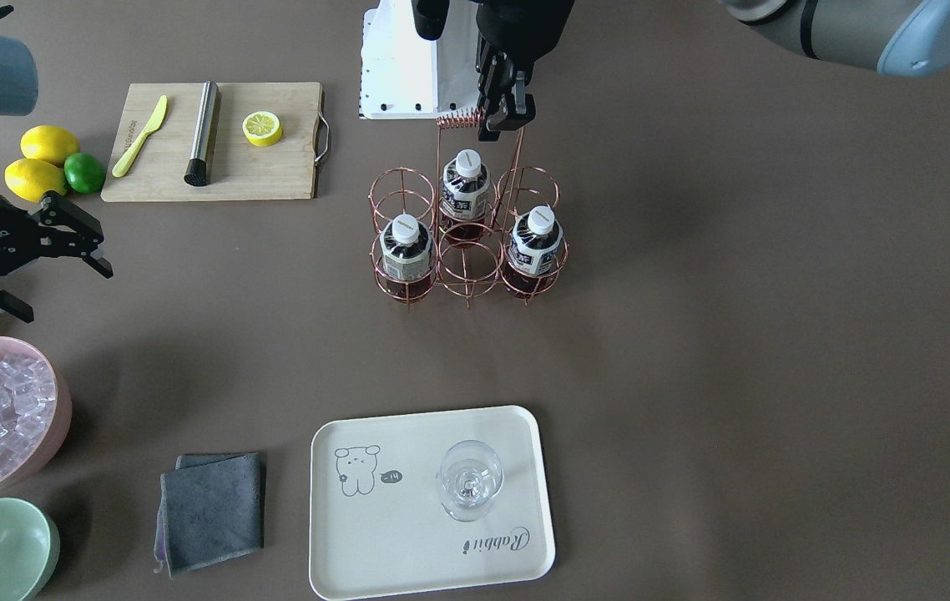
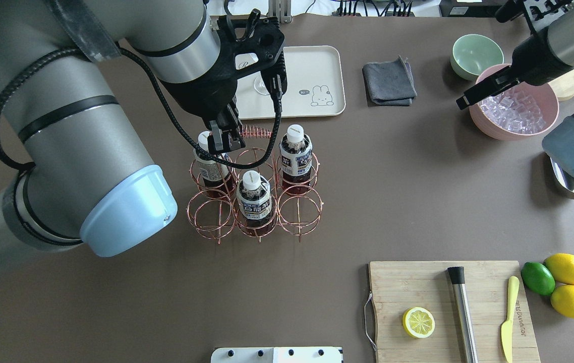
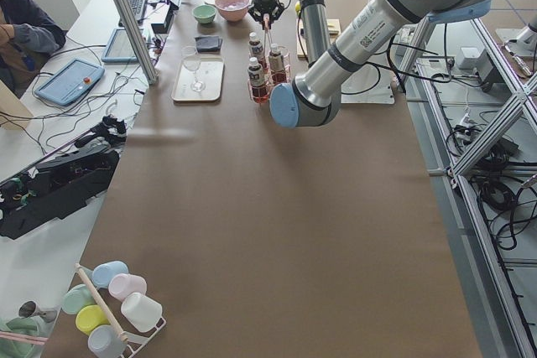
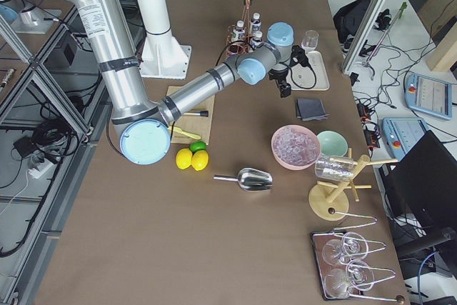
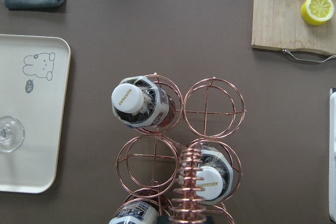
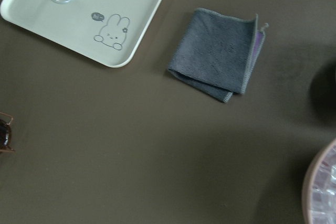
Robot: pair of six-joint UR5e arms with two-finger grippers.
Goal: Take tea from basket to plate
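Both hands are hovering: left hand [image 1: 507,117] pointing down at the basket [image 1: 468,265] handle coil, gripping it; right hand [image 1: 66,284] spread wide near the ice bowl [image 1: 60,401].

The tea [image 1: 535,249], white-capped with dark red-brown drink, stood upright in the far left ring of the copper wire basket [image 1: 468,250], as the overhead view showed it. The cream plate [image 1: 408,542] lay flat farther off, well apart.

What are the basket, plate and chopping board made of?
Basket: thin metal wire, with a shiny copper-toned finish.
Plate: likely plastic or melamine; smooth matte cream surface with a printed drawing.
Board: wood, probably bamboo; pale strip grain shows.
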